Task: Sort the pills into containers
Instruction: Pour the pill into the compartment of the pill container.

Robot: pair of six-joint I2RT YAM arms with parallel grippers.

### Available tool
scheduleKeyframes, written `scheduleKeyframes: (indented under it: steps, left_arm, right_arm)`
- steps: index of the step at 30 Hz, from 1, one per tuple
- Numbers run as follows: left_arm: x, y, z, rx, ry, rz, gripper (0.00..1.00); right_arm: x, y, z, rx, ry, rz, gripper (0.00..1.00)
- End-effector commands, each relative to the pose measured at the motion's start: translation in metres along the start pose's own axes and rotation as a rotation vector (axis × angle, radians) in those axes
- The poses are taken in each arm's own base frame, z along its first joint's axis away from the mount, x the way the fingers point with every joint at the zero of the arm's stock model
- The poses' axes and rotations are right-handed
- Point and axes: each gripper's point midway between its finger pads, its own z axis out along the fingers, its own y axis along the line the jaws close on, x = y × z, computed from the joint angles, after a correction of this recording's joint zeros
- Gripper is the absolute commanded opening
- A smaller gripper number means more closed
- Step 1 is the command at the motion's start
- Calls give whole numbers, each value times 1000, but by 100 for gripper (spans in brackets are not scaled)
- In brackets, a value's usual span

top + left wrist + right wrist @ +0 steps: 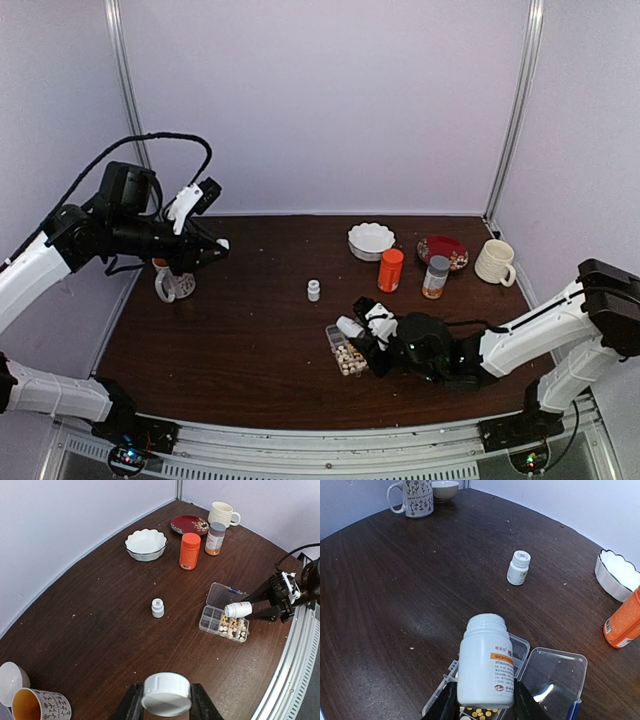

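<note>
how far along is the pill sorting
Done: the box has its lid open, and pills already lie in one end of it. In hand: the right gripper holds an uncapped white bottle tipped over the box, and the left gripper holds a white cap. Left: the box's other end looks empty, and a second bottle stands capped mid-table.

— Any writing you can make out?
— Nothing legible. The small white plastic bottle has a label with an orange band and tiny characters, too small to read.
— Anything near it?
— To its right, the orange cylindrical bottle shows a barcode sticker. Far behind it, the white mug's black print is unreadable.
</note>
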Motion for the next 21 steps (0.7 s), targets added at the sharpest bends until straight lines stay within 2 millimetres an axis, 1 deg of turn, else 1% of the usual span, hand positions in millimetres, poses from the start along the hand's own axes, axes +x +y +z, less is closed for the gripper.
scheduleKeyframes:
  steps: [1, 5, 10, 16, 21]
  left_arm:
    - [-15, -1, -7, -5, -126, 73, 0]
    - [-10, 2, -8, -36, -165, 71, 0]
    - [0, 5, -3, -56, -156, 72, 0]
    - [10, 12, 7, -83, -108, 73, 0]
    - [12, 12, 9, -76, -93, 71, 0]
  right_arm:
    - [3, 1, 10, 2, 49, 19, 0]
    - [7, -1, 17, 15, 82, 21, 0]
    - [12, -5, 25, 33, 121, 32, 0]
    - [29, -10, 35, 58, 202, 18, 0]
    - [25, -10, 33, 53, 190, 26, 0]
